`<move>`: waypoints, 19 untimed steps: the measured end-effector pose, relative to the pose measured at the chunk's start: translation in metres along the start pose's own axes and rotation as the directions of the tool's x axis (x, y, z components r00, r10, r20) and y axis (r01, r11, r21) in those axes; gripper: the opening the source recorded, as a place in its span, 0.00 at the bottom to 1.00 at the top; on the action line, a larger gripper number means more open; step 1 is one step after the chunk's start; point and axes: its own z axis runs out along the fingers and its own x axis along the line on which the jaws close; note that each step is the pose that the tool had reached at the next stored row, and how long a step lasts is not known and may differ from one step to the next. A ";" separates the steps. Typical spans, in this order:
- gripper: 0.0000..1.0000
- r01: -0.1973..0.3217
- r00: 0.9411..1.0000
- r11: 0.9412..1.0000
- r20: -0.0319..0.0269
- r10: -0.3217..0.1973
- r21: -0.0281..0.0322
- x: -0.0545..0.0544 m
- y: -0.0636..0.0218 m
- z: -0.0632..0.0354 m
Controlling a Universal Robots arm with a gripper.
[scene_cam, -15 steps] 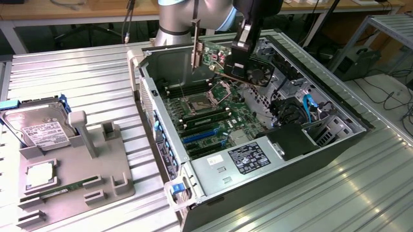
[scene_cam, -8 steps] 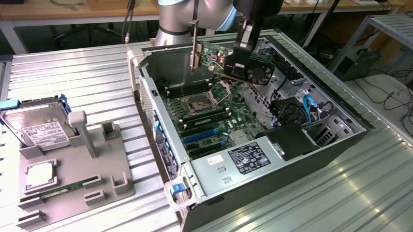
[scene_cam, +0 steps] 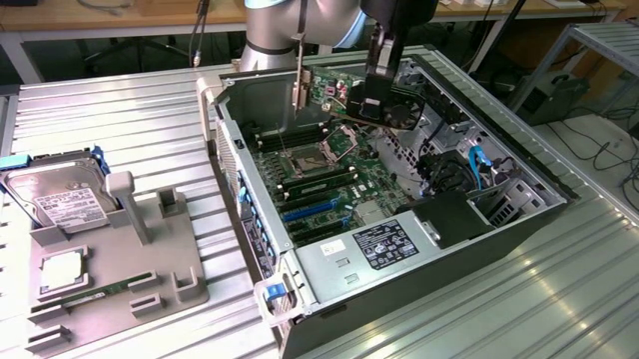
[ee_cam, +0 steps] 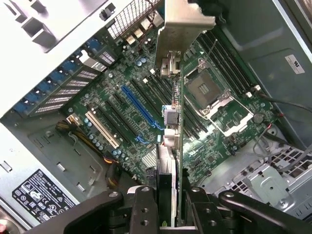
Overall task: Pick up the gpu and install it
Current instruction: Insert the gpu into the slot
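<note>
Exterior view: tool (scene_cam: 381, 91) grips gpu (scene_cam: 331, 88) above open case (scene_cam: 420, 299).

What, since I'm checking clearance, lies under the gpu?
The gripper holds the gpu above the motherboard; expansion slots and the CPU socket show beneath. The strip behind the card's edge is covered.

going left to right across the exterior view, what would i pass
hard drive standing in its gray holder → gpu clamped in the gripper above the motherboard → blue cable inside the case
</note>
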 end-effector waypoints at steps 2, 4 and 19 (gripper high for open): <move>0.27 0.016 1.000 1.000 0.001 -0.016 -0.001 0.000 0.0000 0.0000; 0.27 0.032 0.999 0.999 0.002 -0.032 -0.001 0.000 0.0000 0.0000; 0.27 0.164 0.986 0.986 0.012 -0.164 -0.005 0.000 0.0000 0.0000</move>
